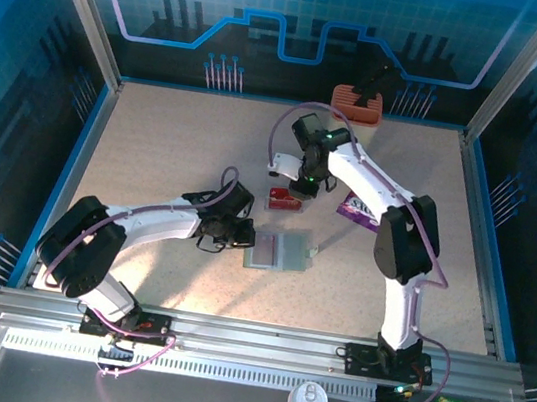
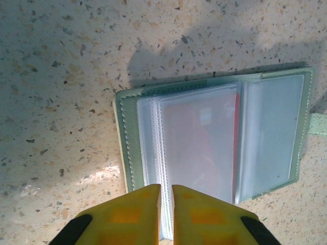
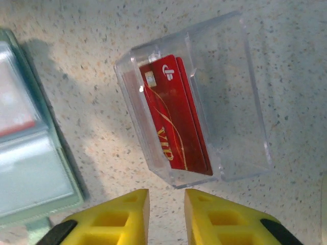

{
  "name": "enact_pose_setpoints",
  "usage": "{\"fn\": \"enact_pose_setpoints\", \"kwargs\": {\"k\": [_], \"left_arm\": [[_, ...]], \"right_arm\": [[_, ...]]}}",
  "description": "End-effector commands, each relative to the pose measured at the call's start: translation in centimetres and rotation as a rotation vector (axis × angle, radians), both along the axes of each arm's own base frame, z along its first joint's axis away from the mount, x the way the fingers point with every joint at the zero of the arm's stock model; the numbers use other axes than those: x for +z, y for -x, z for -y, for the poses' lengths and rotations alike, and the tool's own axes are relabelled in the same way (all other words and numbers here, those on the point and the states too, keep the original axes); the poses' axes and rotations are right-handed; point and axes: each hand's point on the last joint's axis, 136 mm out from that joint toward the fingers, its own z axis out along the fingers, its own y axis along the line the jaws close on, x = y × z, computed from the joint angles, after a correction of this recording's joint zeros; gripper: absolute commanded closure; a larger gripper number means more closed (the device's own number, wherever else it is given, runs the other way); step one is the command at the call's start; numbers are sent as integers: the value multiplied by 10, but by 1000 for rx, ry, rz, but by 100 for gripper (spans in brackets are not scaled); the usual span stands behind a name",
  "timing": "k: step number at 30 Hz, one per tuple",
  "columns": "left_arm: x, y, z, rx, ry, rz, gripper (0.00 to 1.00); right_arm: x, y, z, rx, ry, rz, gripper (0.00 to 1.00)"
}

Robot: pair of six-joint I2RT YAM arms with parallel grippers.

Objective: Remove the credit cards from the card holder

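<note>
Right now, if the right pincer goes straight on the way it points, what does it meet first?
Most likely the clear plastic box holding a red VIP card: its near wall lies directly ahead of the right pincer. Depth is unclear, so it might pass just above.

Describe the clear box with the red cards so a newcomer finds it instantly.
On the speckled table, look just beyond the open green card holder, close by the right gripper. The clear box lies there, red cards inside. It alone is a see-through walled box; the holder is flat with cloudy sleeves.
</note>
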Motion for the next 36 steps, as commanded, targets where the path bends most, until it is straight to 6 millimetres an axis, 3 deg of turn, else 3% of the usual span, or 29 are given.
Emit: {"fn": "enact_pose_setpoints", "kwargs": {"k": [1,10,17,26,31,36], "left_arm": [[-1,-5,-1,-9,-4,23,87],[2,-8,5,-20,35,50,90],[-4,-1,-3,-5,15,33,94],[-8,9,-6,6,34,19,95],[-16,9,-8,20,16,-5,96],[-23,10,-11,37,13,-22,96]], "right_arm": [[26,2,-14,-171,-87,83,74],[19,54,-44,-531,-374,-23,71],[1,82,-53,-733,-545,-202,76],[-30,104,-50,-936,-551,-391,83],[-42,110,-48,-1000,-557,-477,79],[-45,112,-59,-1009,-620,-578,77]]}}
